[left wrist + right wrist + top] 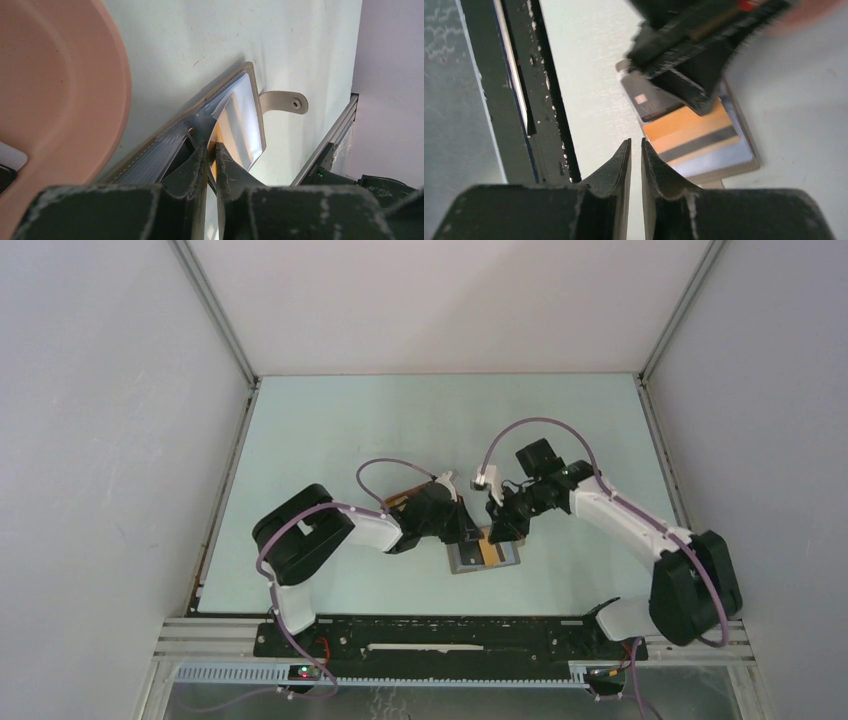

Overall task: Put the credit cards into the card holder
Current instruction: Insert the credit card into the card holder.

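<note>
From above, the card holder lies open on the counter. Left wrist: your left pincer, almost shut, sits at its edge; whether it grips, I cannot tell. Right wrist: your right pincer, open a crack and empty, faces the yellow-orange card just ahead, long side across.

Orange card with dark stripe, blue-grey card holder, peach tray, pale-green table
</note>
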Controlling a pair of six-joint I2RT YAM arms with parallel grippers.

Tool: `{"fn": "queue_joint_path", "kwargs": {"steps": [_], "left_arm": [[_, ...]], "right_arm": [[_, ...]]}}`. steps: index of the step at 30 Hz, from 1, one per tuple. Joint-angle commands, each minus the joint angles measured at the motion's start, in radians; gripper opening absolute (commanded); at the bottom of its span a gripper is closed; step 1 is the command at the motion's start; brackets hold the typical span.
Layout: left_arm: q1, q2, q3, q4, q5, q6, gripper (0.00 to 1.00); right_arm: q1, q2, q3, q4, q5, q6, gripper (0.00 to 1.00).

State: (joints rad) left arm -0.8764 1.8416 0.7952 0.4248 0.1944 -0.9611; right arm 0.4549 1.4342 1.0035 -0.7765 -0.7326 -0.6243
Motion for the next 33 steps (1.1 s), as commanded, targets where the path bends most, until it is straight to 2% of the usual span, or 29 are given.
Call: {"fn": "queue_joint_path", "kwargs": {"steps": [1, 9, 15, 24, 33], "left_arm": [[0.005, 0.035, -0.004, -0.052, 0.024, 0.021, 0.15], [0.005, 0.062, 0.012, -0.016, 0.054, 0.007, 0.15], [0.006, 0.084, 0.016, 0.023, 0.08, -0.013, 0.16], [0.007, 0.104, 0.015, 0.064, 0.105, -0.036, 0.19], [0.01, 0.108, 0.009, 0.083, 0.115, -0.042, 0.21]], "right_arm": [[0.076, -0.13, -0.098, 0.117, -0.004, -0.156, 0.2], [0.091, -0.154, -0.12, 0.11, 0.009, -0.217, 0.19], [0.118, -0.219, -0.202, 0.14, 0.01, -0.398, 0.2], [0.252, -0.149, -0.241, 0.294, 0.262, -0.403, 0.17], [0.304, -0.052, -0.243, 0.353, 0.381, -0.388, 0.14]]}}
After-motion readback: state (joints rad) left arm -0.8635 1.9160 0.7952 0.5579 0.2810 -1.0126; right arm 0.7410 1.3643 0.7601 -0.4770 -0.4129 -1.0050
